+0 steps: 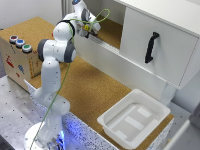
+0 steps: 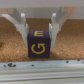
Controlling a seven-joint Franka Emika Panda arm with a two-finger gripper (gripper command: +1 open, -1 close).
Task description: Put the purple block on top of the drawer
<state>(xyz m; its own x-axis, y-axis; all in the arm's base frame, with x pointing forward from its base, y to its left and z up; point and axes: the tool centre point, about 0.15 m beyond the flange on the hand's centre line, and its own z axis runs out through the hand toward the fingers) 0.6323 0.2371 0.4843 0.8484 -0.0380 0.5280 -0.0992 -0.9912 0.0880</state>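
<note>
The purple block (image 2: 40,45), with a yellow letter on its face, sits on the cork surface (image 2: 10,50) between my fingertips in the wrist view. My gripper (image 2: 40,34) has one finger (image 2: 22,27) against each side of the block and looks shut on it. In the exterior view my gripper (image 1: 88,27) is reaching into the low shelf of the white cabinet at the back, and the block is hidden there. The drawer (image 1: 17,57), a light plywood box with three round coloured buttons on top, stands far off at the exterior view's left.
A white cabinet with a black-handled door (image 1: 151,47) stands at the back on the exterior view's right. A white bin (image 1: 150,102) sits on the cork table near the front right. A white ledge (image 2: 40,75) runs along the shelf's edge beside the block.
</note>
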